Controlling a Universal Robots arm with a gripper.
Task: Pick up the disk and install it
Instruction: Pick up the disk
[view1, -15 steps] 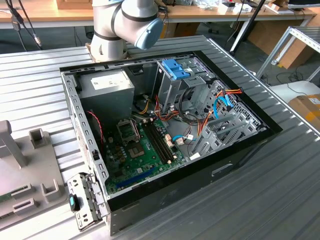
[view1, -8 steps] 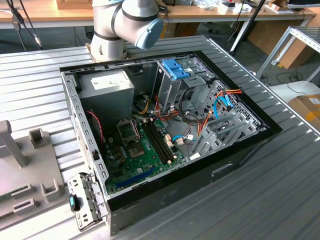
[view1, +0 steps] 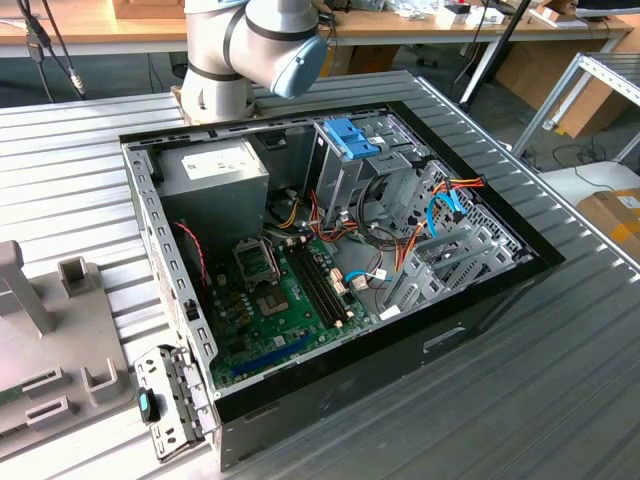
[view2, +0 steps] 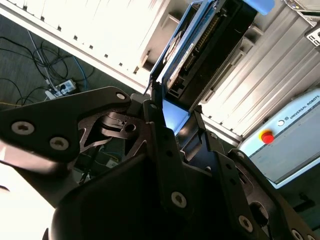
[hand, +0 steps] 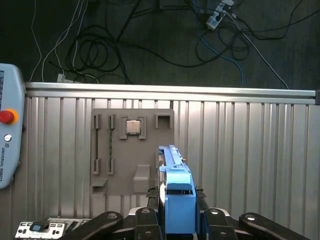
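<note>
Fingers (view2: 160, 145) of the gripper (view2: 173, 114) are closed narrow on the disk (hand: 177, 185), one dark finger on each side, pressed against its blue side rails. The disk sits right between the fingertips and sticks out past them, with its blue end tab at the gripped end. In the first wrist view it shows edge-on. In the second wrist view its dark body and a row of connector pins show between the rails.

Beyond the disk is the ribbed aluminium bench (hand: 250, 150). The disk looks clear of it (contact can't be judged for certain).

On the bench lies a grey fixture tray (hand: 150, 137) with slots and pockets, and a square chip (hand: 132, 126) sits in one pocket. In the first wrist view the disk's far end overlaps the edge of that tray.

A pendant (hand: 10, 135) with a red button rests at the bench's side. Past the bench edge, loose cables (hand: 150, 45) lie on the dark floor.

In the exterior view, an open computer case (view1: 400, 340) lies flat on the bench, with the motherboard (view1: 280, 300) exposed. A grey power supply (view1: 215, 175) is at its far corner on the exterior view's left. A silver drive cage (view1: 345, 175) with a blue clip on top stands beside the power supply, toward the exterior view's right.

The arm (view1: 260, 45) rises behind the case.
</note>
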